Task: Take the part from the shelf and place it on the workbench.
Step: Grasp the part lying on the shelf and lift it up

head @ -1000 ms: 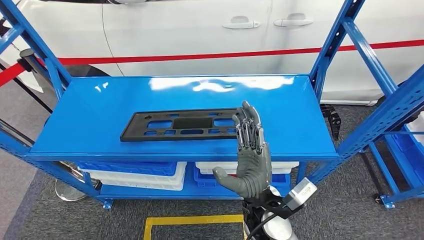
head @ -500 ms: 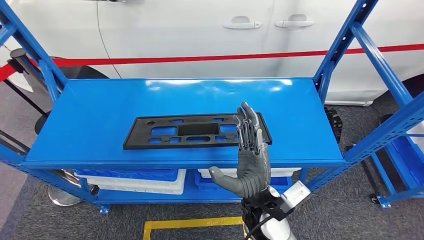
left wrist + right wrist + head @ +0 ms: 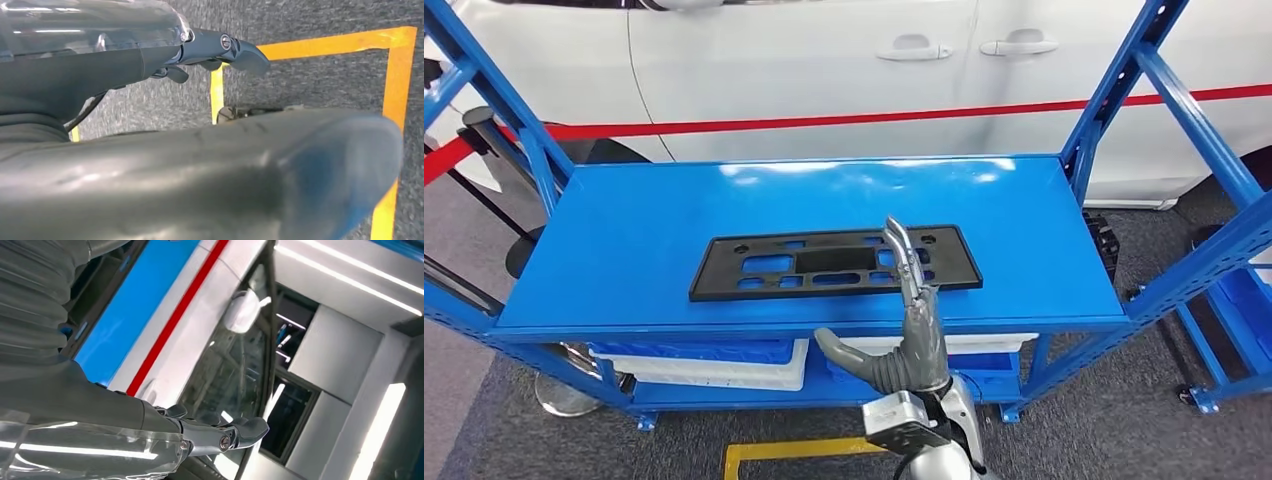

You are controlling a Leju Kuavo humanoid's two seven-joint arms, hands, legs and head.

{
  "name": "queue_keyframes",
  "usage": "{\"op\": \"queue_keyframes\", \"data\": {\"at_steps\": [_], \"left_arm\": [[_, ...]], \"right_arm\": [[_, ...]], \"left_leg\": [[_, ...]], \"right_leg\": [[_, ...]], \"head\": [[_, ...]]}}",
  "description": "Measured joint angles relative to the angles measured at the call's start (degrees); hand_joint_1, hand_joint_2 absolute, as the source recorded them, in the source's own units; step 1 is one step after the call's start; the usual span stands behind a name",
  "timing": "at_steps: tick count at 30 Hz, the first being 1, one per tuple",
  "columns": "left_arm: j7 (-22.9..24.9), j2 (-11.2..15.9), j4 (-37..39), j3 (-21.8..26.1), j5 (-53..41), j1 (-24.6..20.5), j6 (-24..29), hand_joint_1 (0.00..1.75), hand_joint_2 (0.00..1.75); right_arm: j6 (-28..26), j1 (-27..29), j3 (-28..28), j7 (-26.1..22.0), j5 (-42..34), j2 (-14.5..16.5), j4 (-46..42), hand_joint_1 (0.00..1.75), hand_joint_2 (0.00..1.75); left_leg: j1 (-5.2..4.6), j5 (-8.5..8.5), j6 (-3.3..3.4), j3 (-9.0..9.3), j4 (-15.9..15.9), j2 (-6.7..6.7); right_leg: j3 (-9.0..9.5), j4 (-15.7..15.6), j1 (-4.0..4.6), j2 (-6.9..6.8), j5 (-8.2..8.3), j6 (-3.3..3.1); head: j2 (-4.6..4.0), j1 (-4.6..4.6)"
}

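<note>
Black slotted plastic panel (image 3: 836,262) lies flat on the blue shelf top (image 3: 624,240), near the front edge. Right hand (image 3: 904,335) is raised edge-on before its right end, fingers (image 3: 904,262) straight, thumb apart, holding nothing, contact unclear. Risk: thin flat part, fingers may skid or push it back. Left hand (image 3: 220,47) hangs over floor, grip state unclear

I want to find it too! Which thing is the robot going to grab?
Look at the big blue shelf beside the white car. On its top level lies the part, a flat black rectangular plate full of cutouts, the one black thing there.
</note>
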Motion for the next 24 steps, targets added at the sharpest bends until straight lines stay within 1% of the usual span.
{"op": "queue_keyframes", "data": {"at_steps": [1, 2, 4, 7, 9, 11, 13, 15, 17, 20, 24], "left_arm": [[-0.2, 0.0, 0.0, 0.0, -0.1, 0.0, -0.1, 0.00, 0.00], [-0.5, 0.0, 0.0, 0.0, -0.1, 0.1, -0.1, 0.00, 0.00], [-0.9, 0.0, 0.0, -0.1, -0.2, 0.1, 0.0, 0.00, 0.00], [-1.2, 0.0, 0.0, -0.1, -0.3, 0.1, 0.3, 0.00, 0.00], [-1.4, 0.0, 0.0, -0.1, -0.3, 0.1, 0.4, 0.00, 0.00], [-1.6, 0.0, 0.0, -0.1, -0.2, 0.1, 0.4, 0.00, 0.00], [-1.8, 0.0, 0.0, -0.1, 0.0, 0.1, 0.3, 0.00, 0.00], [-1.8, 0.0, 0.0, -0.1, 0.1, 0.1, 0.2, 0.00, 0.00], [-1.9, 0.0, 0.0, -0.1, 0.1, 0.1, 0.0, 0.00, 0.00], [-2.0, 0.0, 0.0, -0.1, 0.2, 0.1, -0.7, 0.00, 0.00], [-2.3, -0.1, 0.0, -0.1, 0.3, 0.2, -1.5, 0.00, 0.00]], "right_arm": [[-0.7, 0.0, 0.3, 0.1, 1.2, -0.1, 0.3, 0.00, 1.75], [-1.5, 0.0, 0.5, 0.1, 2.2, -0.2, 0.7, 0.00, 1.75], [-3.1, -0.1, 0.9, -0.2, 3.2, -0.6, 1.5, 0.00, 1.75], [-5.3, -0.5, 1.6, -0.8, 4.4, -1.1, 2.8, 0.00, 1.75], [-6.9, -0.9, 1.8, -0.3, 7.8, -1.3, 3.6, 0.00, 1.75], [-7.9, -1.1, 1.7, 0.9, 13.0, -1.3, 4.4, 0.00, 1.75], [-8.1, -1.1, 1.2, 2.1, 17.6, -1.2, 5.3, 0.00, 1.75], [-8.3, -1.1, 0.5, 2.9, 20.0, -1.1, 6.1, 0.00, 1.75], [-8.3, -1.3, 0.1, 3.5, 20.6, -1.0, 7.2, 0.00, 1.75], [-8.4, -2.3, 0.1, 4.3, 21.5, -1.0, 9.6, 0.00, 1.75], [-8.4, -3.6, -0.5, 4.8, 25.9, -1.0, 12.8, 0.00, 1.75]], "left_leg": [[-0.18, -0.06, 0.50, 0.09, -0.1, -0.17], [-0.20, 0.05, 0.92, 0.06, -0.2, -0.21], [-0.42, 0.06, 1.41, 0.08, -0.2, -0.23], [-0.62, -0.02, 2.12, 0.10, -0.2, -0.20], [-0.67, -0.03, 2.41, 0.10, -0.2, -0.19], [-0.71, -0.03, 2.58, 0.10, -0.2, -0.17], [-0.75, -0.01, 2.67, 0.08, -0.2, -0.17], [-0.77, 0.01, 2.73, 0.06, -0.2, -0.17], [-0.78, 0.02, 2.74, 0.07, -0.2, -0.17], [-0.78, 0.04, 2.74, 0.09, -0.2, -0.16], [-0.78, 0.06, 2.72, 0.11, -0.2, -0.16]], "right_leg": [[0.00, 0.0, 0.08, 0.08, 0.02, -0.04], [0.06, -0.1, 0.08, 0.13, 0.04, -0.24], [0.28, -0.5, -0.08, 0.18, 0.23, -0.65], [0.65, -1.2, -0.21, 0.17, 0.54, -0.15], [0.80, -1.5, -0.24, 0.16, 0.73, 0.18], [0.88, -1.8, -0.27, 0.16, 0.86, 0.57], [0.93, -1.9, -0.33, 0.16, 0.97, 1.22], [0.96, -2.0, -0.39, 0.16, 1.03, 1.75], [0.96, -2.0, -0.39, 0.16, 1.05, 1.93], [0.93, -2.0, -0.36, 0.17, 1.06, 2.04], [0.91, -1.9, -0.24, 0.17, 1.05, 2.04]], "head": [[0.00, -0.05], [0.00, -0.01], [0.00, -0.01], [-0.01, -0.02], [0.00, -0.01], [0.00, -0.02], [0.00, -0.03], [0.00, -0.03], [0.00, -0.03], [0.00, -0.03], [0.00, -0.03]]}}
